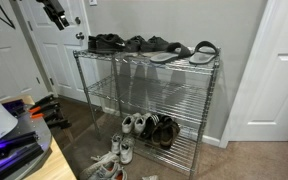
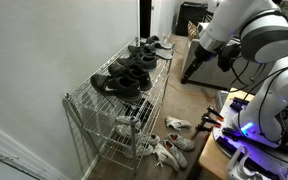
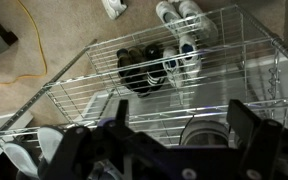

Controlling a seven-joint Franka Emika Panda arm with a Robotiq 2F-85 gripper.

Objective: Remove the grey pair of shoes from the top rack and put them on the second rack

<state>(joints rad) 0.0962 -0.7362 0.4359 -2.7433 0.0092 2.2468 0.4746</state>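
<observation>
Chrome wire shoe rack (image 1: 134, 92) shelves could snag my wide-spread, empty hand (image 3: 164, 135) on the way down, and pinching only one shoe might knock the neighbouring black shoes (image 1: 149, 43) off. I judge the dark grey pair of shoes (image 1: 106, 42) lies on the top shelf, below my hand, off to one side and well apart.

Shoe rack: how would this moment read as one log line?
gripper open, holding nothing | hovering above rack | grey shoes on top shelf

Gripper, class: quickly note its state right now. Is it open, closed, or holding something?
Black two-finger gripper: open, fingers spread wide, holding nothing, above the chrome wire shoe rack.
</observation>
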